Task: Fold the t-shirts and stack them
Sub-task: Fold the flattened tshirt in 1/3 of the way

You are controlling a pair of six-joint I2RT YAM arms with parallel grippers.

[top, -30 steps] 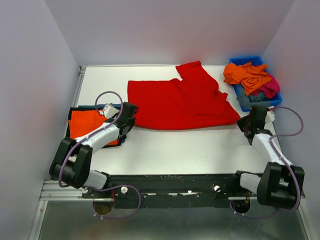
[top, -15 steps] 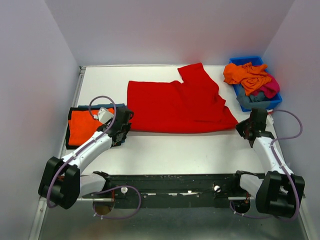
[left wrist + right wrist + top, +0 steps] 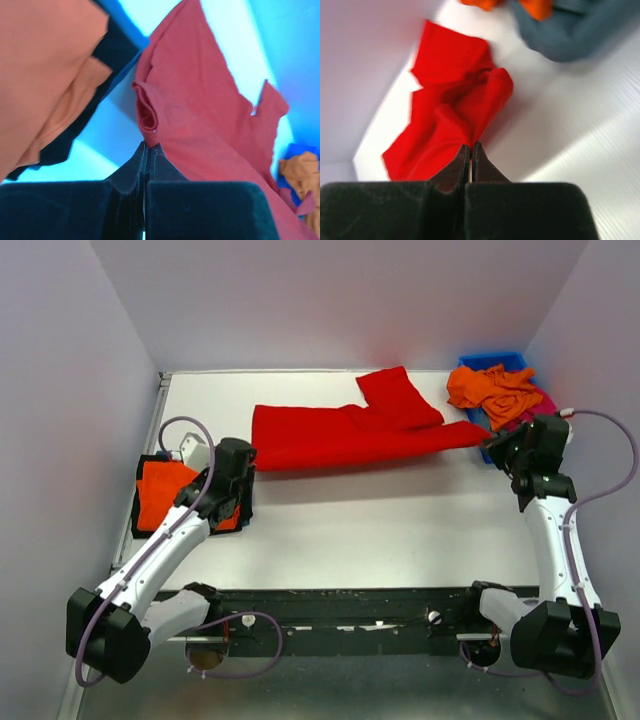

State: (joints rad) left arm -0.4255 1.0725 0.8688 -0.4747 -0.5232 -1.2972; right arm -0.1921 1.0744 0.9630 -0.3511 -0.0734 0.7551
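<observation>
The large red t-shirt (image 3: 340,435) stretches across the back of the table, its near edge lifted off the surface between both grippers. My left gripper (image 3: 248,454) is shut on its left hem corner (image 3: 148,131). At the other end my right gripper (image 3: 492,437) is shut on the right corner (image 3: 470,131). One sleeve (image 3: 395,395) lies flat toward the back. A folded orange t-shirt (image 3: 160,495) rests on darker folded ones at the left edge, also in the left wrist view (image 3: 45,75).
A blue bin (image 3: 508,361) at the back right holds a crumpled orange t-shirt (image 3: 495,390), a magenta one (image 3: 548,400) and a grey one (image 3: 570,30). White walls enclose the table on three sides. Both arm bases stand at the near edge.
Both grippers have risen and moved toward the back wall, carrying the red shirt's near edge up and back. The shirt now looks narrower from front to back.
</observation>
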